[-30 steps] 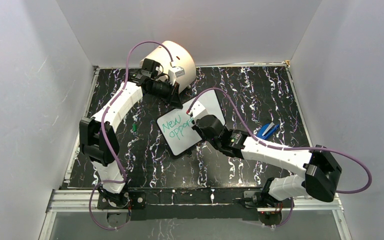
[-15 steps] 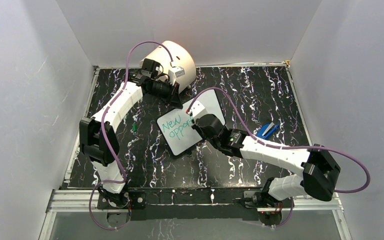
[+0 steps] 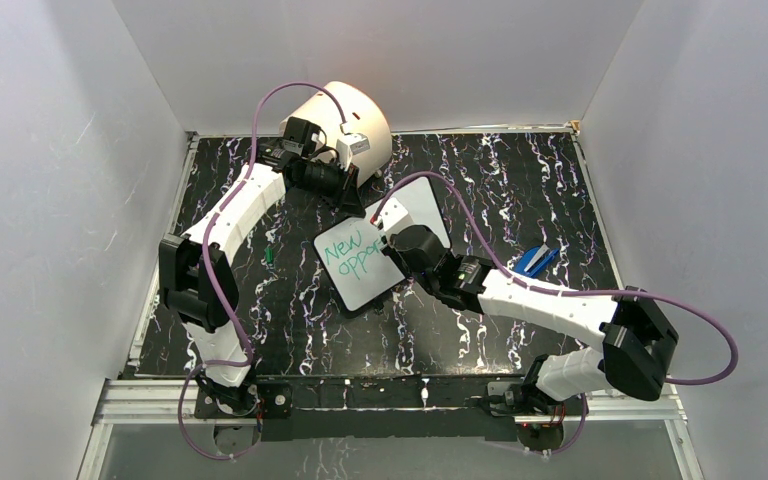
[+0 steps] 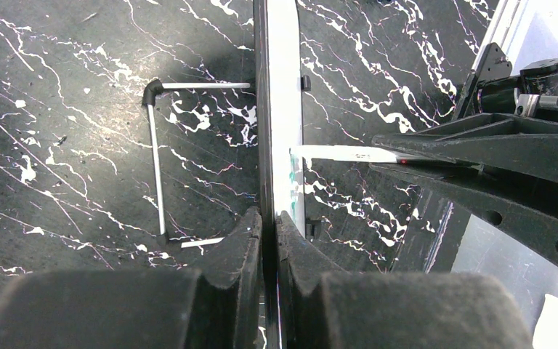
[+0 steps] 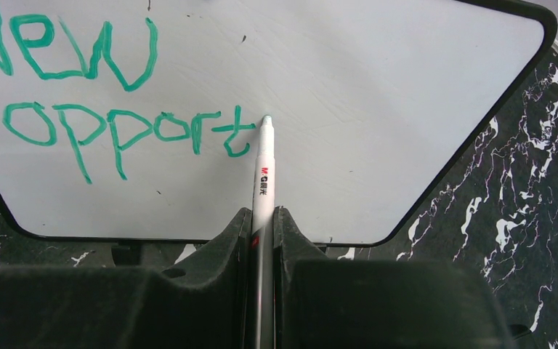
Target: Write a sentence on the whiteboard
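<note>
The whiteboard (image 3: 365,288) stands tilted at the table's middle and carries the sentence (image 3: 350,250) in green: "New" above "opport". My left gripper (image 3: 353,204) is shut on the board's far edge. The left wrist view shows the whiteboard (image 4: 283,87) edge-on between the left gripper's (image 4: 269,218) pads. My right gripper (image 5: 263,218) is shut on a white marker (image 5: 264,174). The marker's green tip touches the whiteboard (image 5: 378,87) just right of the last "t" of the sentence (image 5: 116,123). From the left wrist, the marker (image 4: 334,153) meets the board face from the right.
A big cream cylinder (image 3: 345,115) lies at the back behind the left arm. A blue object (image 3: 535,260) lies right of the board, and a small green cap (image 3: 270,256) lies to its left. A thin wire stand (image 4: 156,160) sits behind the board. White walls enclose the table.
My right arm has edged slightly to the left along the board with the marker. The left arm and the board have not moved.
</note>
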You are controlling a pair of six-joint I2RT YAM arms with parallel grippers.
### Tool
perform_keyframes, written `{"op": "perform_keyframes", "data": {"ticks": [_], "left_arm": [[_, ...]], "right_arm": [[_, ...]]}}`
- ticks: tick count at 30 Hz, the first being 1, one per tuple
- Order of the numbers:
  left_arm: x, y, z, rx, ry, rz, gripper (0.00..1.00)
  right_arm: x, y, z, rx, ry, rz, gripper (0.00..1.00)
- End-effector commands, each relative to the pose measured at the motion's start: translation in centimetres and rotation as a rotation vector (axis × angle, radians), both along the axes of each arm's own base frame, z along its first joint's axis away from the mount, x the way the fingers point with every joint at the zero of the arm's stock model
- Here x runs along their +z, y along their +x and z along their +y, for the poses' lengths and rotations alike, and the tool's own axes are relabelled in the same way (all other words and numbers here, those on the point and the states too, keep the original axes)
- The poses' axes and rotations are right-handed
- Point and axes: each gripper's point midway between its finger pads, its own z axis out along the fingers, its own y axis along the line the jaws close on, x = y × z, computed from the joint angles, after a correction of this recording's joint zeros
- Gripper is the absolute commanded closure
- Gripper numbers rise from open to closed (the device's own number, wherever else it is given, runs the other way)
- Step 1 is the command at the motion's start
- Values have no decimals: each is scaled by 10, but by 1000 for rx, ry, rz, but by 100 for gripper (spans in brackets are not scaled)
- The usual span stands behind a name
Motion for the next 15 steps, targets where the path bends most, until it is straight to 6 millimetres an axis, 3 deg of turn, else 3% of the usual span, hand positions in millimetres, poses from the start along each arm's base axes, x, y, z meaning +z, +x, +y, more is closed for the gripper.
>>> {"op": "perform_keyframes", "data": {"ticks": [1, 15], "left_arm": [[-13, -21, 6, -25, 44, 71, 100], [-12, -21, 6, -24, 43, 74, 100]], "right_arm": [[21, 9, 10, -10, 59, -31, 100], [6, -4, 0, 10, 8, 35, 100]]}}
